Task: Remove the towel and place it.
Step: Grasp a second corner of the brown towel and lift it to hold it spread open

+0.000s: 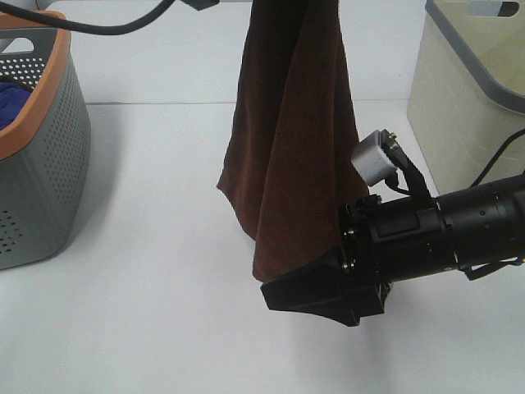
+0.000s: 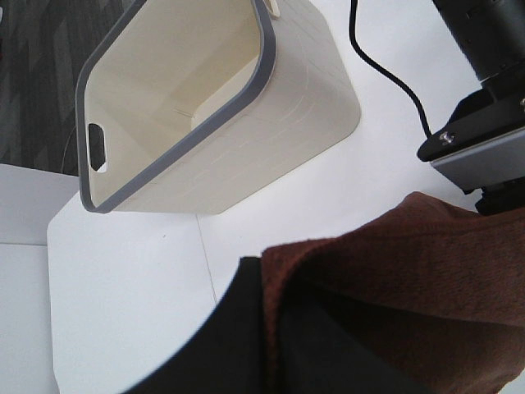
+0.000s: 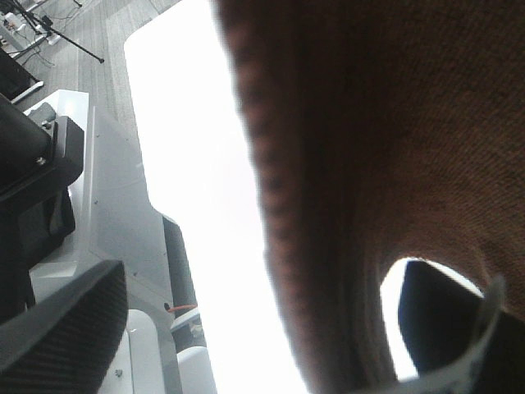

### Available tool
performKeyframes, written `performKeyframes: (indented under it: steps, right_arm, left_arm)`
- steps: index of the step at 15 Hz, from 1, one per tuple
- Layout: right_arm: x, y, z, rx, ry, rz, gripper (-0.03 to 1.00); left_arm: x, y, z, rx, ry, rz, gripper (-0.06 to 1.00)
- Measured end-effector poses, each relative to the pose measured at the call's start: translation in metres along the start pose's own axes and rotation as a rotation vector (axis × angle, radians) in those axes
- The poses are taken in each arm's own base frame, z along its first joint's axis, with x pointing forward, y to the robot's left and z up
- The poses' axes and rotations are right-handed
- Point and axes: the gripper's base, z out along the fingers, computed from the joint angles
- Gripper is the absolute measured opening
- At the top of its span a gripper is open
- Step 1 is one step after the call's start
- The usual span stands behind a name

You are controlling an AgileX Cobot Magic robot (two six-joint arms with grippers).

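The dark brown towel (image 1: 295,148) hangs in long folds above the middle of the white table, and its top runs out of the exterior view. My left gripper (image 2: 275,345) is out of the exterior view; its wrist view shows black fingers (image 2: 225,345) shut on the towel's (image 2: 410,263) upper part. My right gripper (image 1: 283,291) reaches in from the right at the towel's bottom corner. Its jaws stand apart, and the towel's (image 3: 394,123) lower hem hangs between the fingers (image 3: 66,328).
A grey perforated basket with an orange rim (image 1: 41,164) stands at the left and holds a blue cloth (image 1: 10,98). A cream basket with a grey rim (image 1: 467,98) stands at the right rear; it shows empty in the left wrist view (image 2: 246,139).
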Motion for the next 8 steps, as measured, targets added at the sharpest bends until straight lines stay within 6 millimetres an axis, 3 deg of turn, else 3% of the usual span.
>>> performKeyframes:
  steps: [3, 8]
  right_arm:
    - [0.0034, -0.0050, -0.0002, 0.057, 0.032, 0.001, 0.78]
    - [0.0037, -0.0057, -0.0003, 0.064, 0.036, 0.001, 0.42]
  left_arm:
    - [0.0001, 0.0000, 0.0000, 0.000, 0.001, 0.001, 0.00]
    - [0.0001, 0.0000, 0.0000, 0.000, 0.002, -0.004, 0.00]
